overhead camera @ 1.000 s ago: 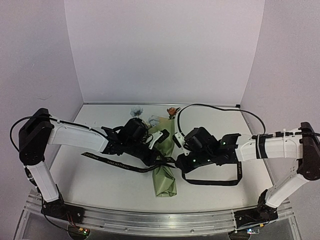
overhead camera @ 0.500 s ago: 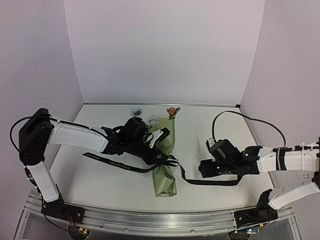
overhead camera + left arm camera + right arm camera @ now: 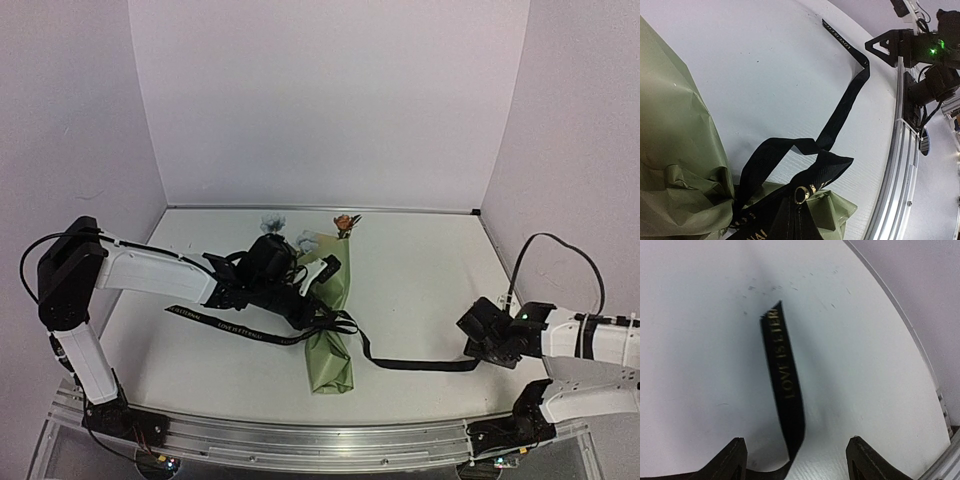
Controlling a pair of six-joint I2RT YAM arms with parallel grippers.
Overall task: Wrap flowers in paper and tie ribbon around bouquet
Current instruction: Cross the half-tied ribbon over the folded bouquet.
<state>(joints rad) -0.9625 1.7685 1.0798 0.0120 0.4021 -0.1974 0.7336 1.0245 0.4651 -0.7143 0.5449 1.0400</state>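
"As far as I can read the overhead view, the bouquet [image 3: 330, 345] lies mid-table with its narrow end toward the front rail [image 3: 300, 438]. The flowers [image 3: 345, 222] poke out the far end, near the back wall [image 3: 320, 100]. Agree?"

"Yes. The paper [image 3: 328, 368] stops short of the rail, and a strip of white table [image 3: 420, 275] shows between them."

"My left gripper [image 3: 308, 312] is clenched tight over the ribbon [image 3: 420, 365], right where it crosses the paper. From the left wrist view I can't tell whether it actually pinches the ribbon."

"And the right?"

"My right gripper [image 3: 796, 452] is released. Its fingers [image 3: 732, 460] are spread wide with nothing in them. The ribbon's free end lies flat on the table, running out from between them with the lettering up."

"How close to the edge?"

"Close. In the right wrist view the table's right edge runs diagonally just beyond that ribbon end. Overhead, the gripper sits near the front right corner. Toward the bouquet I have white tabletop with only that ribbon tail across it. The other tail trails left of the paper on the near side of my left arm and ends well inside the left edge."
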